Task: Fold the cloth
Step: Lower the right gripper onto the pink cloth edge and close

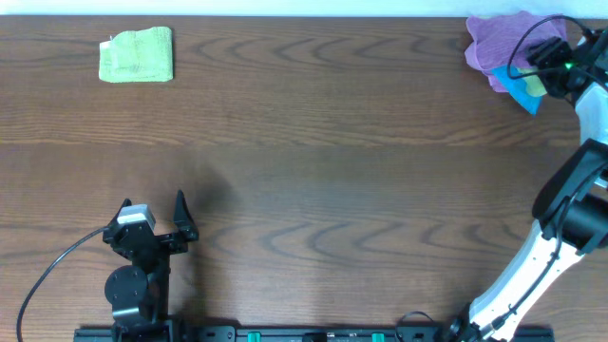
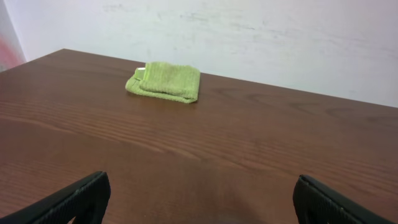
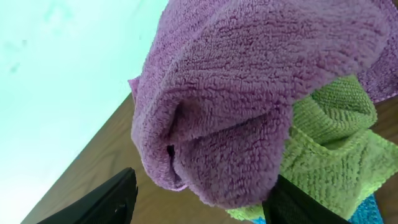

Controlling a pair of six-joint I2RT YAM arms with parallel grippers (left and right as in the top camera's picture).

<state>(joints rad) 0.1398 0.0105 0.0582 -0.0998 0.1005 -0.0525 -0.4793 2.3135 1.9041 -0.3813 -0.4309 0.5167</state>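
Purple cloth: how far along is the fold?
Done: nothing yet; the lilac microfibre cloth lies bunched on a yellow-green cloth and a blue cloth, far right. In hand: the right gripper, open, straddles a bunch of it; the left gripper sits open. Left: pull clear, spread, fold.

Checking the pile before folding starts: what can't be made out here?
- Overhead: the purple cloth's right edge and most of the blue cloth, under the right arm.
- Right wrist: the purple cloth's outline, cut off by the frame; the green cloth beneath, mostly covered.
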